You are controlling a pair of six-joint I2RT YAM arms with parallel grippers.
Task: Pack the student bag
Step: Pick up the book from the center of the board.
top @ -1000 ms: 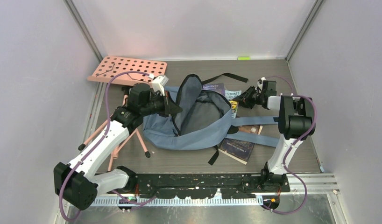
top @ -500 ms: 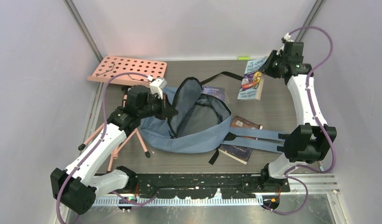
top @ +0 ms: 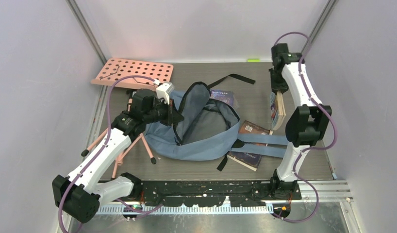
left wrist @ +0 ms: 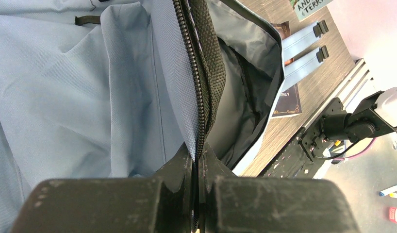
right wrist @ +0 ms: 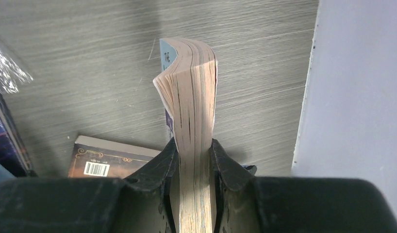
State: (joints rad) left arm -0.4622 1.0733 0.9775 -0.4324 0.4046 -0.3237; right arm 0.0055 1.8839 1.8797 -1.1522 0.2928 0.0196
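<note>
Left tool (left wrist: 197,158) is still clamping the black zipper rim (left wrist: 199,73) of the student bag (top: 201,128), jaws nearly touching with only the fabric edge between them (no change over the last second, arm barely shifting). The bag is lying mid-worktop (top: 264,77), its mouth gaping upward, with the left tool holding the near-left side of the rim up. Its padded straps (top: 264,144) are trailing right across a dark book (top: 246,155).

Right tool (right wrist: 192,150) is gripping a paperback (right wrist: 189,97) at a narrow opening, one finger on each cover. The page edges are facing the wrist camera and the free end is curling slightly.

The big change is on the right side. A second ago the right tool was sitting low by the books just beside the bag's mouth. Half a second ago it was holding the paperback up at the far right corner, cover facing the top camera. Now the forearm is pointing down and the paperback is hanging edge-on over bare worktop near the right wall, apart from the bag.

A blue book (top: 222,94) is still lying just behind the bag. The pink perforated board (top: 133,73) at far left is staying put.
</note>
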